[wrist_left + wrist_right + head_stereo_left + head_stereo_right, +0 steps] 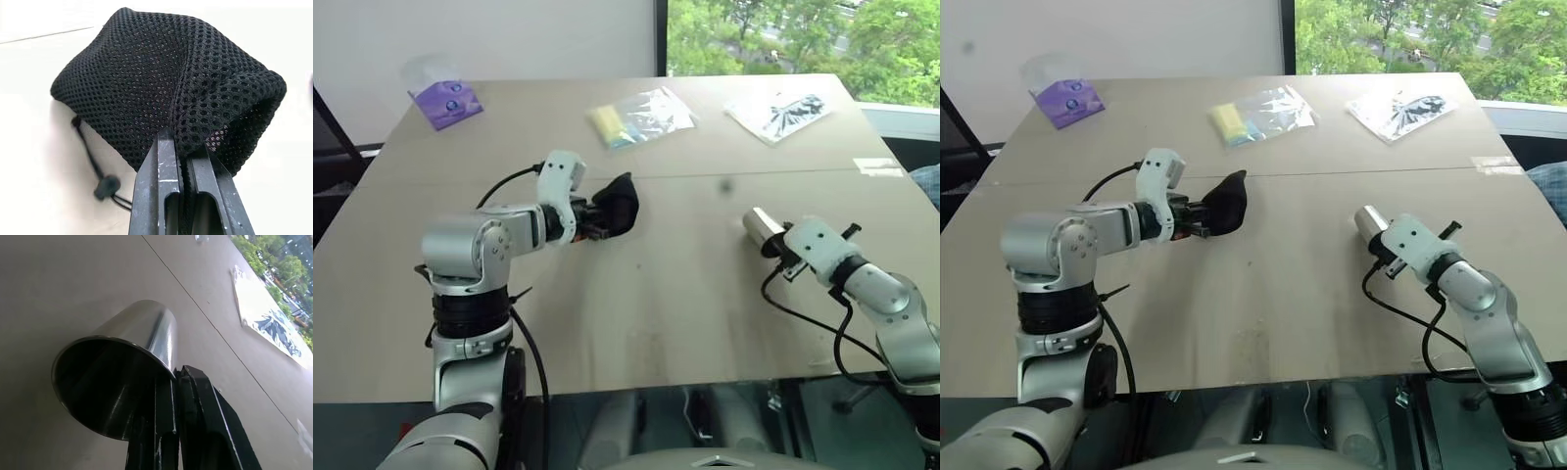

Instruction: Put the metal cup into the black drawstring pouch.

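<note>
The black drawstring pouch [619, 201] is a mesh bag hanging off the tips of my left gripper [596, 222], just over the table's middle left. In the left wrist view the left gripper [182, 147] is shut on the fabric at the pouch's [161, 83] mouth, and its cord [98, 171] trails onto the table. The metal cup [762, 227] lies on its side at the right, mouth towards my right gripper [779, 247]. The right wrist view shows that gripper [173, 377] shut on the cup's [132, 333] rim, one finger inside. Whether the cup touches the table I cannot tell.
A purple tissue packet and two clear bags lie along the far side of the table [685, 323]: the packet [445, 98] at the left, one bag with a yellow item [636, 119] in the middle, one with a black-and-white print [781, 113] at the right. Bare wood separates my two grippers.
</note>
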`<move>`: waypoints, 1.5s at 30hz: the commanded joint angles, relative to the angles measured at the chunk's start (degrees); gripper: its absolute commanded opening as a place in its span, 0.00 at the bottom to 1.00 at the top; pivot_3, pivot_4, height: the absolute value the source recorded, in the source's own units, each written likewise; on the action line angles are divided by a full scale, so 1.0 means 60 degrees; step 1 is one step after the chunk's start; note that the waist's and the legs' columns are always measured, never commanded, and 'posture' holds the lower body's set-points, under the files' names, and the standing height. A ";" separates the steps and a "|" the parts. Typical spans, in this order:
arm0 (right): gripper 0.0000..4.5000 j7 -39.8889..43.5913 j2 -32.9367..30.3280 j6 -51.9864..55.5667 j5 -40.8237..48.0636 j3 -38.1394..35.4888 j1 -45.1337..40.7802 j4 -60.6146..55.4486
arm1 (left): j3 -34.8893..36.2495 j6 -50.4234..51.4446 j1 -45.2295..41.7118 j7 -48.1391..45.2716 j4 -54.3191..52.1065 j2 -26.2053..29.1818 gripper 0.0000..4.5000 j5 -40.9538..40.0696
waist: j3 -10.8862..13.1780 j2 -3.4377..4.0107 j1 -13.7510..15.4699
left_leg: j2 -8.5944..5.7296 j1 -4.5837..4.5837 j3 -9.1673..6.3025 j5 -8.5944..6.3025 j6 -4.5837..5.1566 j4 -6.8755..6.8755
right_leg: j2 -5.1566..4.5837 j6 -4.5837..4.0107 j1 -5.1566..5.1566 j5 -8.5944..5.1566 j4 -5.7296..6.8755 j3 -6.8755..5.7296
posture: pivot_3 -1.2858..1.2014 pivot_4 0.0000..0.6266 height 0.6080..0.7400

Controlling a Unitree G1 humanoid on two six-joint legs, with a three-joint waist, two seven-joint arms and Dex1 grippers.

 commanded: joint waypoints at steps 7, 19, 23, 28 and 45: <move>0.02 0.0825 0.1376 0.1538 0.3145 -0.0724 -0.0478 -0.2029 | 0.0952 0.1013 -0.0877 0.0717 0.0332 -0.1557 0.00 -0.0258 | 0.0000 0.0001 0.0001 | 0.0000 -0.0003 -0.0005 0.0000 0.0000 0.0004 | 0.0000 0.0000 0.0000 0.0000 0.0003 -0.0004 | 0.52 0.24 1.00; 0.02 0.0835 0.2220 0.1568 0.4258 0.0539 -0.0434 -0.2501 | 0.1736 0.1291 -0.1981 0.1285 0.2050 -0.2552 0.00 -0.0380 | -0.0001 0.0000 -0.0027 | -0.0004 0.0001 -0.0009 0.0000 -0.0001 0.0007 | 0.0001 0.0001 -0.0002 0.0001 0.0008 -0.0004 | 0.52 0.24 1.00; 0.02 0.0809 0.2513 0.1196 0.4056 0.1104 -0.0739 -0.1978 | 0.1990 0.1291 -0.2061 0.1328 0.2238 -0.2766 0.00 -0.0468 | -0.0001 0.0000 -0.0015 | -0.0006 0.0000 -0.0010 0.0001 -0.0001 0.0007 | -0.0002 0.0001 -0.0002 0.0001 0.0007 -0.0005 | 0.52 0.24 1.00; 0.02 0.0626 0.2859 0.0779 0.3892 0.1274 -0.1119 -0.1226 | 0.1694 0.1291 -0.2024 0.1323 0.2046 -0.2663 0.00 -0.0709 | -0.0001 0.0000 -0.0010 | -0.0008 -0.0002 -0.0012 0.0001 -0.0002 0.0008 | -0.0004 0.0001 -0.0003 0.0001 0.0004 -0.0007 | 0.52 0.24 1.00; 0.02 -0.0845 0.3711 -0.0060 0.1890 0.1748 -0.2123 0.2210 | 0.0299 0.1291 -0.0468 0.1496 0.0403 -0.1797 0.00 -0.1929 | 0.0000 0.0003 -0.0020 | -0.0008 -0.0002 -0.0008 0.0002 -0.0006 0.0002 | -0.0004 -0.0001 -0.0010 0.0002 0.0005 0.0004 | 0.52 0.24 1.00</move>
